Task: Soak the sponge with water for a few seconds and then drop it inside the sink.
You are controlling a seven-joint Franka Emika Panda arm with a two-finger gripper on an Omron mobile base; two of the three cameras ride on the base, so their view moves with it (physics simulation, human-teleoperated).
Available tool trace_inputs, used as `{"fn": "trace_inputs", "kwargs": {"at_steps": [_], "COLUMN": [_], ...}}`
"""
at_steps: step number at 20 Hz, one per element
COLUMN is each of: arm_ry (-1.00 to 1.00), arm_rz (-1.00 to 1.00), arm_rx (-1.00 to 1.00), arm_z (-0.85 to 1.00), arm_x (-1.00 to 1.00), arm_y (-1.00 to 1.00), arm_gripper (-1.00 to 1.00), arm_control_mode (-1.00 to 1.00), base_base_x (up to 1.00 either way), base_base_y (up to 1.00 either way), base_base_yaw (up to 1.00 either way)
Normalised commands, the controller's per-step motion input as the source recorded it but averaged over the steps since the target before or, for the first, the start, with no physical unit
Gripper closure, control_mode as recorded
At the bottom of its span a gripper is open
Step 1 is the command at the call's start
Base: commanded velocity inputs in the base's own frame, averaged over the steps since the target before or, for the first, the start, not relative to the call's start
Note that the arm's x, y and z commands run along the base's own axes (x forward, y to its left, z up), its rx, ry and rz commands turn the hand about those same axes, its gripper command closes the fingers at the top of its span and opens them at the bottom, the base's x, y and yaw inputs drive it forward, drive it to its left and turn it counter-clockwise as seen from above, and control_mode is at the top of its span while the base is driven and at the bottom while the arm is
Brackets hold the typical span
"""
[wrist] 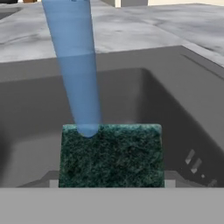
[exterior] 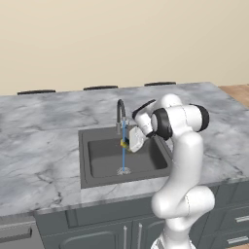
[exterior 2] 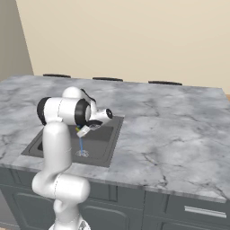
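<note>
My gripper (exterior: 129, 141) is shut on the sponge (wrist: 111, 155) and holds it above the sink (exterior: 97, 155), just under the curved faucet (exterior: 120, 113). In the hand view the sponge's dark green top faces the camera, and the water (wrist: 72, 65) lands on its top edge, a little left of centre. From the left base view a bit of the sponge's yellow (exterior: 124, 143) shows right at the thin blue water stream (exterior: 123, 158), which runs down to the round drain (exterior: 123, 170). In the right base view the gripper (exterior 2: 82, 130) hangs over the basin (exterior 2: 105, 143).
The sink is set in a grey marble counter (exterior: 44, 146) with dark cabinets and drawers (exterior 2: 197, 211) below. Three dark chair tops (exterior: 99, 88) line the counter's far edge. The arm's white elbow (exterior: 180, 119) stands over the sink's right rim.
</note>
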Motion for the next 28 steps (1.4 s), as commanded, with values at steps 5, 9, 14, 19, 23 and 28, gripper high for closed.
{"fn": "trace_inputs", "kwargs": {"at_steps": [5, 9, 14, 19, 23, 28], "arm_ry": [0.06, 0.21, 0.26, 0.24, 0.26, 0.12], "arm_rz": [-0.05, -0.12, -0.14, -0.21, -0.24, -0.22], "arm_rx": [0.0, -0.08, -0.12, -0.1, -0.09, -0.04], "arm_z": [0.09, 0.14, 0.15, 0.18, 0.1, 0.0], "arm_x": [0.0, 0.0, 0.0, 0.0, 0.0, 0.0], "arm_y": [-0.28, -0.51, -0.56, -0.13, 0.0, -0.06], "arm_gripper": [1.0, 1.0, 1.0, 1.0, 1.0, 1.0], "arm_control_mode": [-1.0, -1.0, -1.0, -1.0, -1.0, -1.0], "base_base_x": [0.0, 0.0, 0.0, 0.0, 0.0, 0.0], "base_base_y": [0.0, 0.0, 0.0, 0.0, 0.0, 0.0], "base_base_yaw": [0.0, 0.0, 0.0, 0.0, 0.0, 0.0]}}
